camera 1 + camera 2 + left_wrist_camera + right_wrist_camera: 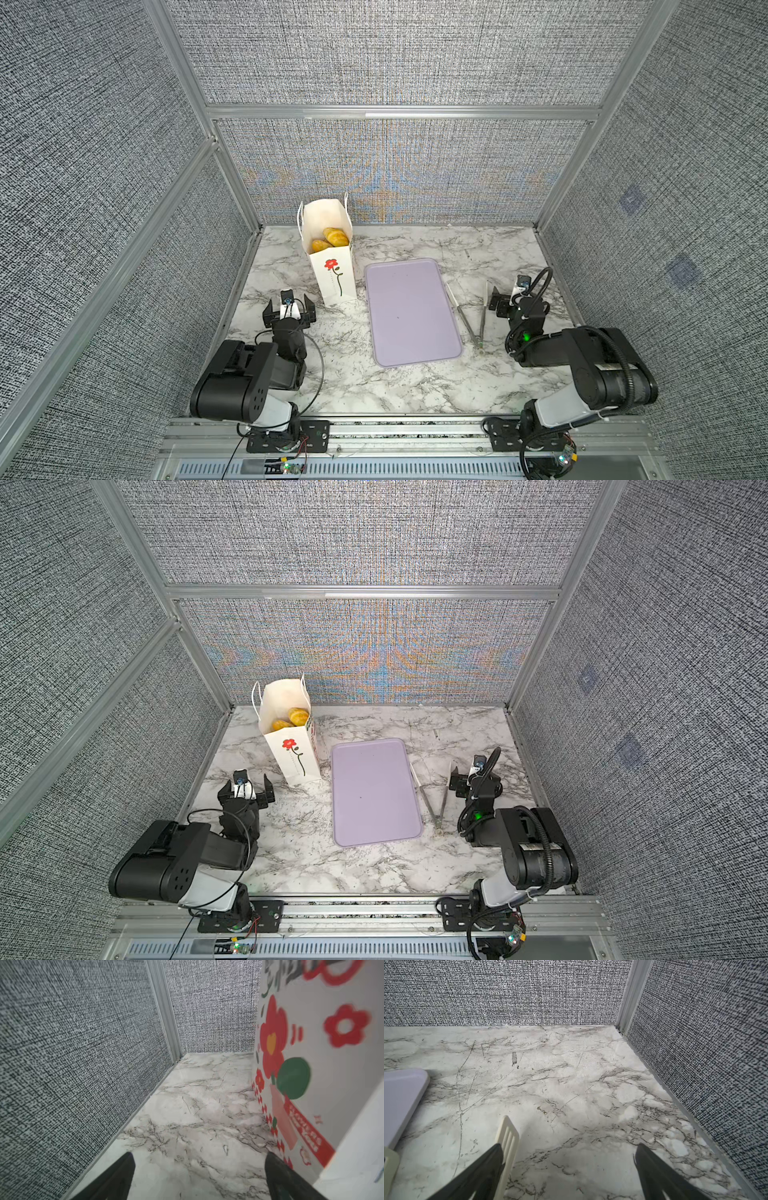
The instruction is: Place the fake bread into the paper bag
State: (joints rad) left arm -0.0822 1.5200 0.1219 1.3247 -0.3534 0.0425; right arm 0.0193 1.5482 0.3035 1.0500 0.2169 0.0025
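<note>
The white paper bag with the red flower stands upright at the back left of the marble table. Two golden pieces of fake bread show inside its open top; whatever lies deeper is hidden. My left gripper is open and empty, low over the table just in front and left of the bag. In the left wrist view the bag's printed side stands close beside the open gripper. My right gripper is open and empty near the right wall.
An empty lilac tray lies mid-table. Metal tongs lie between the tray and my right gripper, one cream tip beside its finger. Grey fabric walls close in three sides.
</note>
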